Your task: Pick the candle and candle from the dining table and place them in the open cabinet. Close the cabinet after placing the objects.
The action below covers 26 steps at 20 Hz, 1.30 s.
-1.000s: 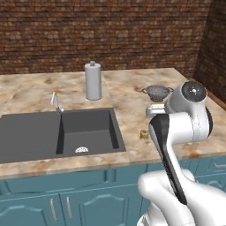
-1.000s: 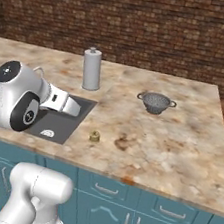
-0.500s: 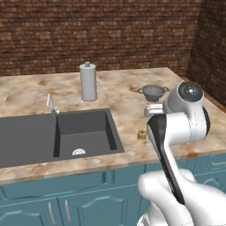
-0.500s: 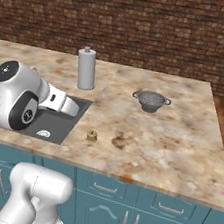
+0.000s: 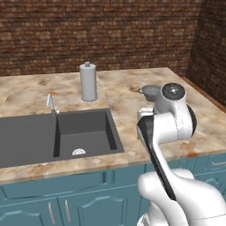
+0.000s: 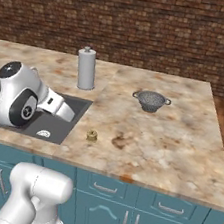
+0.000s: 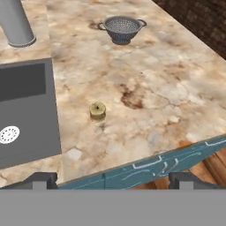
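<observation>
Hovering at the front edge of the dining table (image 7: 145, 119), I hold my gripper (image 7: 112, 180) with its fingers spread wide and nothing between them. Just ahead on the stone sits the squat yellowish-gold candle (image 7: 97, 110), upright, near the sink basin (image 7: 26, 114) but apart from its rim.

The risk, I judge, is the candle's shape: a short, smooth cylinder could roll or squirt sideways if my fingertips close off-centre or too high, and a nudge toward the basin could tip it in. Coming down too low would scrape the hard marbled top.

Farther back stands a perforated grey metal colander (image 7: 122, 29) with two small handles, and a tall smooth grey cylinder (image 7: 16, 23) beside the basin's far corner.
</observation>
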Tool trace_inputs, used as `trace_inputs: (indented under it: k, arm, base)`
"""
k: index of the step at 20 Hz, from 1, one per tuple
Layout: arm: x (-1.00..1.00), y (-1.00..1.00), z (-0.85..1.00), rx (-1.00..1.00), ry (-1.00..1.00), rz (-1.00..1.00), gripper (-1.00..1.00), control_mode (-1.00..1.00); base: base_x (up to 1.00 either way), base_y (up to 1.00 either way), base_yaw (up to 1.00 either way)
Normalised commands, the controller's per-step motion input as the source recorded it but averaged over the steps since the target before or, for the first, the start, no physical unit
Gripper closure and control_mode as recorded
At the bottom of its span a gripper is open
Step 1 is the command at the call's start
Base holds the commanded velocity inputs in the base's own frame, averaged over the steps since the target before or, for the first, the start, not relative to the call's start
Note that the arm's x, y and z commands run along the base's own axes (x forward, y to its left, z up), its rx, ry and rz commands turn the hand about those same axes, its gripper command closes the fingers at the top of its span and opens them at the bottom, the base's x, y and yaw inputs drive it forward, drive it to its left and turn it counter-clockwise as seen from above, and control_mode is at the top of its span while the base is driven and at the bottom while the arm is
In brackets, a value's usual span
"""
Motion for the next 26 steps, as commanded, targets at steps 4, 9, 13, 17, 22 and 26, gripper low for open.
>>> trace_inputs:
  k: [4,9,13,17,22,26]
  arm:
    - [0.32,0.23,-0.28,0.02,0.21,-0.1,-1.0,-1.0]
    - [0.14,0.06,-0.32,0.04,0.05,-0.13,-1.0,-1.0]
    - [0.0,-0.17,-0.39,0.18,0.0,-0.14,-1.0,-1.0]
    - [0.02,-0.26,-0.46,0.18,-0.01,-0.07,-1.0,-1.0]
    - [0.05,-0.2,-0.38,0.05,-0.03,0.0,-1.0,-1.0]
    - [0.19,-0.09,-0.28,0.0,0.0,0.01,-1.0,-1.0]
  base:
    - [0.0,0.0,0.0]
    - [0.0,0.0,0.0]
    - [0.0,0.0,0.0]
    - [0.0,0.0,0.0]
    - [0.0,0.0,0.0]
    - [0.0,0.0,0.0]
